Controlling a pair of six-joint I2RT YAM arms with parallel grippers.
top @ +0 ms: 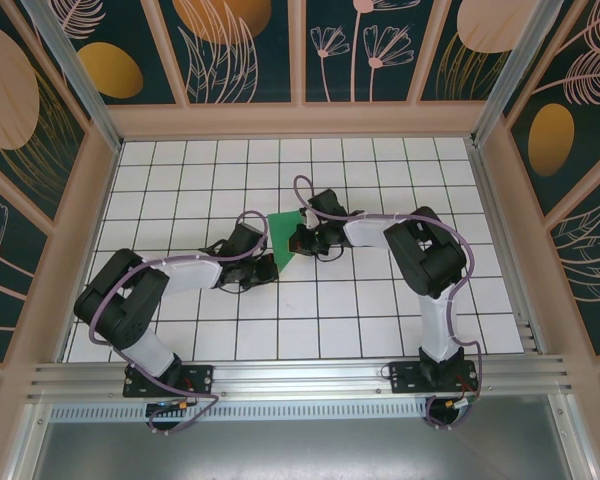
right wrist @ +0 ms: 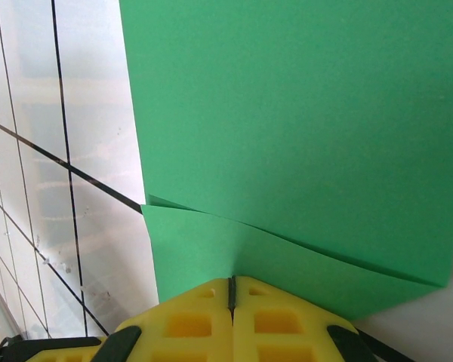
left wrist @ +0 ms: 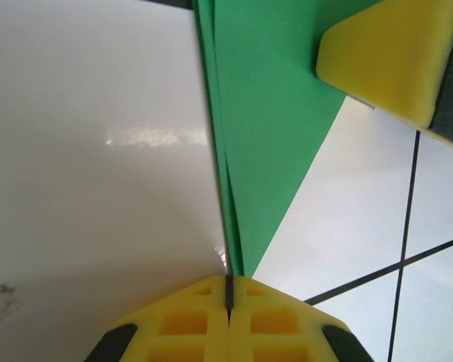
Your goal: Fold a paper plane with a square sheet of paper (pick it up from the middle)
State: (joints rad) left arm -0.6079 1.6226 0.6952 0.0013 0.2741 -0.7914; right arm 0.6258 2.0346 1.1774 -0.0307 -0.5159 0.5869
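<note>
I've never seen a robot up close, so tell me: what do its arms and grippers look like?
Both the left arm and right arm have bulky black joints joined by white links, with purple cables looping alongside, on black bases. The left gripper and right gripper have yellow fingers with square recesses and black patches.
</note>
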